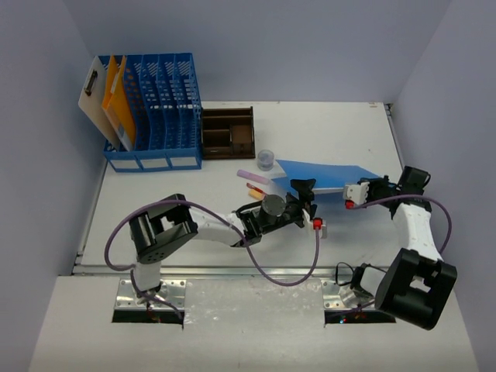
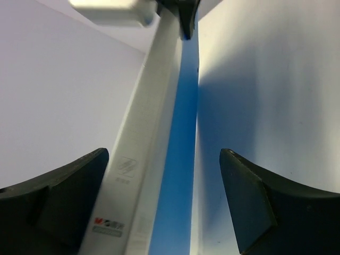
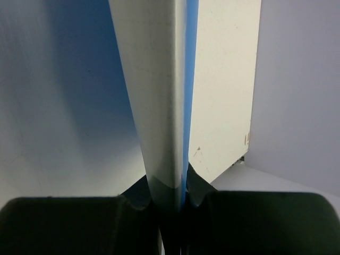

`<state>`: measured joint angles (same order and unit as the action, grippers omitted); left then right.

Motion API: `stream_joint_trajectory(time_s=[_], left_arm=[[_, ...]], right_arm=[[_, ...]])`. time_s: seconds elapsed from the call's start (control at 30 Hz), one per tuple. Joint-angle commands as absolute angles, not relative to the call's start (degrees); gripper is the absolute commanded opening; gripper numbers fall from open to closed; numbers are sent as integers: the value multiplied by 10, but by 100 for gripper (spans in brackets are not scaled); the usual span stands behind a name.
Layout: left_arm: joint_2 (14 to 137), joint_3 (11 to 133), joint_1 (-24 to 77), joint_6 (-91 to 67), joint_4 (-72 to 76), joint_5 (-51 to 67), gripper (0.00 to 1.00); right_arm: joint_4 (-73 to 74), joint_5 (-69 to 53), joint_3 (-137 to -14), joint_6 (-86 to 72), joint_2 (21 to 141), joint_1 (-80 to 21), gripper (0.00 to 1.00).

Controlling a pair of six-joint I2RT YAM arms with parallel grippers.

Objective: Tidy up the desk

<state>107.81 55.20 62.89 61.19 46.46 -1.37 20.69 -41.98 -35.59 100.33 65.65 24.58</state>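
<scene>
Folder (image 1: 325, 172), blue: long axis runs between your claws; right claw (image 1: 349, 198) pinches one end, left claw (image 1: 310, 205) gapes wide astride the other.

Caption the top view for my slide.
Right gripper clamps a blue folder over the desk; left gripper stands open around its near edge.

Desk (image 1: 325, 132) matte off-white – folder (image 1: 325, 174) smooth plastic; rack (image 1: 163, 85) plastic mesh; tray (image 1: 227, 132) wood.
</scene>
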Motion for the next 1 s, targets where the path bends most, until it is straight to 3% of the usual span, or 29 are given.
stream_joint_trajectory(time_s=[0.0, 0.27, 0.4, 0.6, 0.77, 0.97], left_arm=[[1027, 548, 642, 598, 483, -27, 84], [965, 533, 653, 540, 456, -33, 86], [874, 538, 653, 459, 388, -52, 86], [761, 628, 649, 305, 194, -88, 93], [743, 715, 622, 206, 85, -103, 97], [755, 769, 531, 76, -1, -20, 97]], right_arm=[[147, -428, -343, 978, 650, 243, 1], [-33, -447, -301, 919, 642, 243, 1], [-140, -460, -266, 893, 634, 243, 1], [-246, -458, -266, 890, 604, 244, 1], [-376, -497, -235, 902, 569, 244, 1], [-576, -570, -181, 886, 541, 244, 1]])
